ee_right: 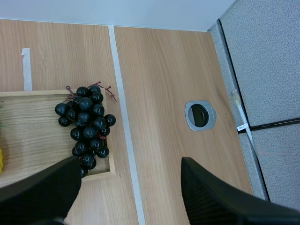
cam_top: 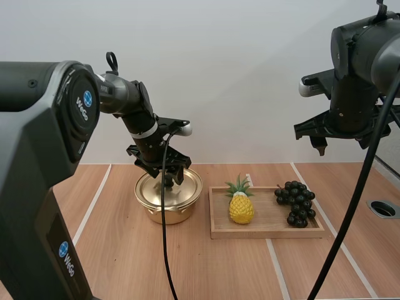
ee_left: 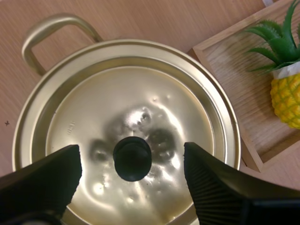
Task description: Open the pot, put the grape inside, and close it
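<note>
Wooden table (cam_top: 219,269): left gripper (ee_left: 131,152) spread over lid knob (ee_left: 132,159); grapes (cam_top: 296,202) on tray (cam_top: 269,232).

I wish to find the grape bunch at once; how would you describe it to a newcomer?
In the high view, a shallow wooden tray lies on the table right of the golden pot. The grape bunch rests at its right end. It is a cluster of glossy black balls, unlike the yellow pineapple beside it.

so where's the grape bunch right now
In the high view the grape bunch lies at the right end of the wooden tray, just right of the pineapple, with the pot off past the tray's left end.
</note>
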Motion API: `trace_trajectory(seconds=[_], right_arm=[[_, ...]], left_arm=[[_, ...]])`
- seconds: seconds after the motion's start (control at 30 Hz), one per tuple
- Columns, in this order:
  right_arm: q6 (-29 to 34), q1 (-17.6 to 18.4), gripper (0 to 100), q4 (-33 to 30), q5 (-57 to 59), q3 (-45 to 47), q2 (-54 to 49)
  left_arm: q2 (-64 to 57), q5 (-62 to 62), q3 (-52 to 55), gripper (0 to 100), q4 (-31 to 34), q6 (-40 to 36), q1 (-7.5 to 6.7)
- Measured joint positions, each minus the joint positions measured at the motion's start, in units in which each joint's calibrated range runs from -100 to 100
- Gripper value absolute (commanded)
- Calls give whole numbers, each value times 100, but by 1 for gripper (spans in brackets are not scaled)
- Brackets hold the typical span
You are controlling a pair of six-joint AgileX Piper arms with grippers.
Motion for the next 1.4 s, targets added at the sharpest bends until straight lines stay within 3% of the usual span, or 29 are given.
trace_trajectory(seconds=[0.17,0.27,0.33,0.37,0.97,1.4], right_arm=[[0,0,100,0,-34,0,0],[0,0,100,0,-54,0,0],[0,0,100,0,-54,0,0],[0,0,100,0,-54,0,0],[0,0,100,0,-54,0,0],[0,0,100,0,-138,0,0]], left_arm=[[0,-114,0,100,9,0,0],[0,-224,0,53,14,-9,0],[12,-220,0,13,24,-33,0],[10,-233,0,0,24,-91,0],[13,-158,-251,0,14,-450,-6],[-1245,38,-1265,0,68,-502,-6]])
